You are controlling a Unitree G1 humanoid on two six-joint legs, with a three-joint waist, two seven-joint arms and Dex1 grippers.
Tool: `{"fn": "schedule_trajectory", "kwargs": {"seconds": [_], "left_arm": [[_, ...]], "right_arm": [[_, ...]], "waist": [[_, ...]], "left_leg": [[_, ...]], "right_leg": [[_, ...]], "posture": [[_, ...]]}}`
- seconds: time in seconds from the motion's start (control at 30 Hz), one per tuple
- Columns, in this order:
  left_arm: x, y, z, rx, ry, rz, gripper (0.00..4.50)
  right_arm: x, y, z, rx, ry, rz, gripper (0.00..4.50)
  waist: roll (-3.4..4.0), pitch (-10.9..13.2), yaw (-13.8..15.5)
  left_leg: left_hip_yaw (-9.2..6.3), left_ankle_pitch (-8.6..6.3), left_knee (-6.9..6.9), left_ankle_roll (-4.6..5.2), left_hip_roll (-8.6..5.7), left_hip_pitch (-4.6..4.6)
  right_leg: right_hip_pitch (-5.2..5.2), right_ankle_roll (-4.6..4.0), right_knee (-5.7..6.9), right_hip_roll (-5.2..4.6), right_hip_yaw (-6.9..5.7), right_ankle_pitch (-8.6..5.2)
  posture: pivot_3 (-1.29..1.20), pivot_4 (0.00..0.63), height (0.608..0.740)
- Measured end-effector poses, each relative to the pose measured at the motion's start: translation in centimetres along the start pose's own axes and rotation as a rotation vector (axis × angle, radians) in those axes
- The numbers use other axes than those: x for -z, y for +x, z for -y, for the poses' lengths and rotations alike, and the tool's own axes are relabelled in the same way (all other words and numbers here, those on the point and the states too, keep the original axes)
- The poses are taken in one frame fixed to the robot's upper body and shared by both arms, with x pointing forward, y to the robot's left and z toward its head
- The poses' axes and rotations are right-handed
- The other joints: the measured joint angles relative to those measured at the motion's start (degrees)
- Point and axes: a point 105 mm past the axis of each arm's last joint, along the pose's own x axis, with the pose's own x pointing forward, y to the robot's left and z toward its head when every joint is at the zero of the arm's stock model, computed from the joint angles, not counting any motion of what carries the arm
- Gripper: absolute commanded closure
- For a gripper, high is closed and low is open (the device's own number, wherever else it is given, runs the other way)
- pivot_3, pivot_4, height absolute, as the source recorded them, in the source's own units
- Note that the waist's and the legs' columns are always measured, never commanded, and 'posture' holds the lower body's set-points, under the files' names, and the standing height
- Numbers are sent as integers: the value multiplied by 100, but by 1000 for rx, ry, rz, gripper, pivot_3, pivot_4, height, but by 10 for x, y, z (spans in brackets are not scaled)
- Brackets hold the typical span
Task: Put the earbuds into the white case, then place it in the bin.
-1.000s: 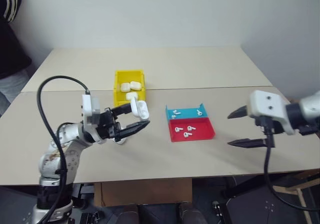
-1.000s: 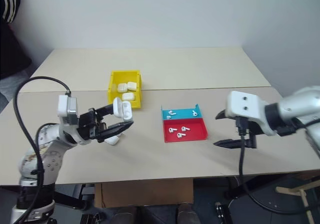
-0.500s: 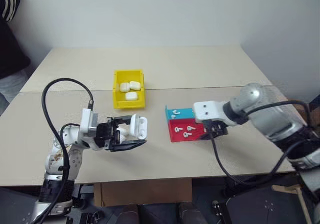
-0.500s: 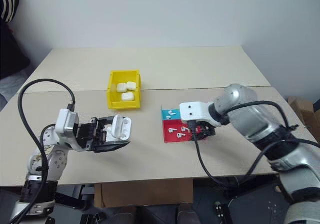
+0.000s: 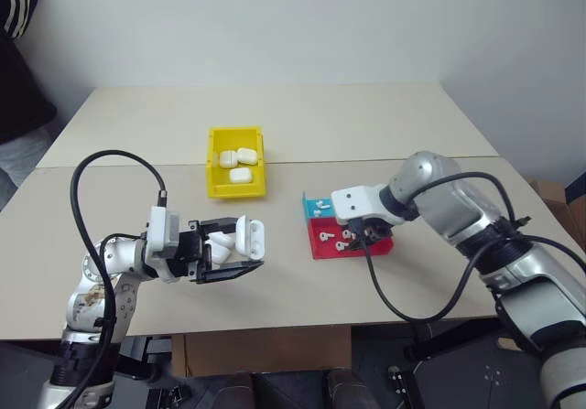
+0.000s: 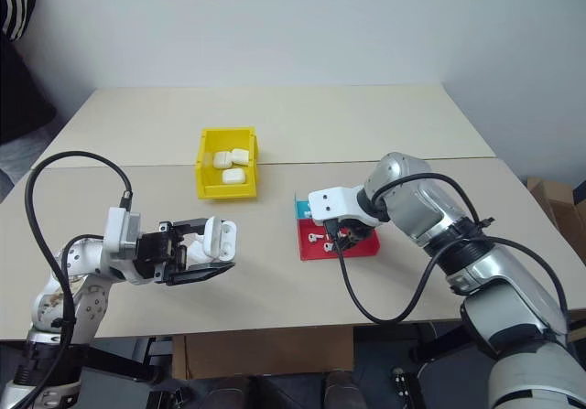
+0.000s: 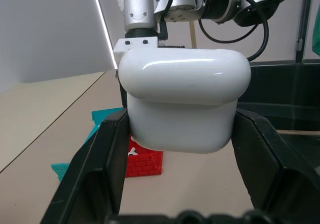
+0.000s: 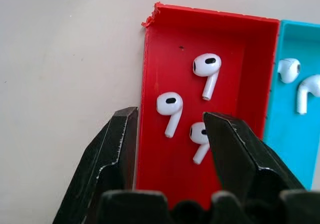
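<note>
My left gripper [image 5: 245,252] is shut on the white case [image 5: 247,236], held a little above the table at the front left. In the left wrist view the white case [image 7: 185,103] sits between both fingers. My right gripper [image 5: 358,238] points down into the red tray [image 5: 320,250]. Its fingers [image 8: 117,149] stand open on either side of one earbud [image 8: 169,108], without clamping it. Two more earbuds [image 8: 207,68] lie in the red tray [image 8: 170,179]. The yellow bin [image 5: 212,166] stands behind the left gripper with three white cases [image 5: 236,158] inside.
A blue tray [image 5: 337,207] with earbuds [image 8: 290,68] adjoins the red tray on its far side. A person's dark sleeve [image 5: 18,52] shows at the far left. Black cables hang from both wrists. The beige table [image 5: 366,125] extends behind the trays.
My right arm swung in from the right and came down over the red tray, its fingers narrowing. My left gripper sank slightly with the case.
</note>
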Motion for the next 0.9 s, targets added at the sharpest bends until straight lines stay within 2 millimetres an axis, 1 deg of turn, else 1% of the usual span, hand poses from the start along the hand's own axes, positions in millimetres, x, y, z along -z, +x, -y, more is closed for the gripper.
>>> {"fn": "schedule_trajectory", "kwargs": {"seconds": [0.37, 0.47, 0.5, 0.9], "left_arm": [[0, -1, -1, -19, 4, -7, 1727], [1, -2, 0, -23, -2, -14, 1727], [1, -2, 0, -24, -2, -14, 1727], [2, -5, 2, -32, -2, -32, 1727]], "right_arm": [[0, 12, 4, -25, -8, -10, 1784], [2, 14, 3, -41, -5, -12, 2369], [2, 14, 3, -45, -4, -12, 2673], [5, 21, 4, -55, -1, -28, 2673]], "waist": [[1, 1, -3], [2, 1, -3], [1, 1, -3], [2, 1, -6]], "left_leg": [[0, 0, -1, 0, 0, 1], [0, 0, -1, 0, 0, 2], [0, 0, -1, 0, 0, 2], [0, 0, -3, 0, 0, 2]], "right_leg": [[1, 0, 0, 1, -1, 0], [1, 0, 0, 1, -1, 0], [1, 0, 0, 1, -1, 0], [1, -1, 0, 1, -1, 0]], "posture": [[0, 150, 740], [0, 150, 740], [0, 150, 740], [0, 150, 740]]}}
